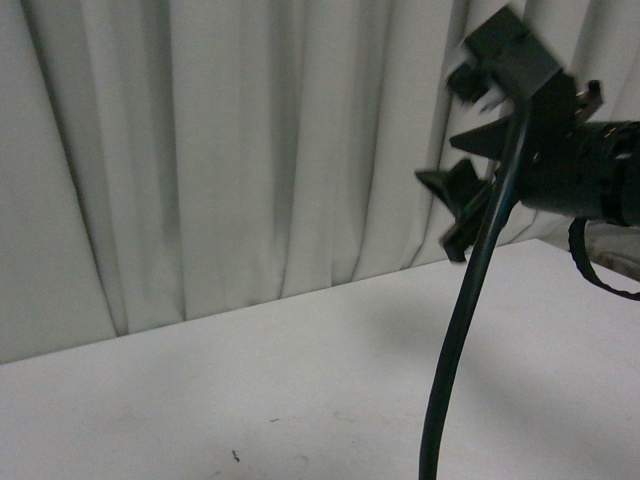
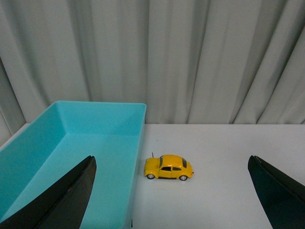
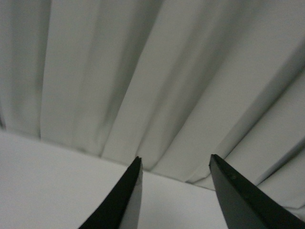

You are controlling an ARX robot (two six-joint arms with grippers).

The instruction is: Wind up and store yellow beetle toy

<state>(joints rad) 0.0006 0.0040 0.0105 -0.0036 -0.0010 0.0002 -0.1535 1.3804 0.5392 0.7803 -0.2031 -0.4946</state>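
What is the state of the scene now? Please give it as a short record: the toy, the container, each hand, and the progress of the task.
toy: yellow beetle toy, on its wheels on the white table
container: turquoise bin, nothing visible inside; the toy stands just outside its wall
left hand: left hand open wide, holding nothing, facing the toy
right hand: right hand open, holding nothing, raised above the table and facing the curtain
progress: toy not yet grasped, not yet stored
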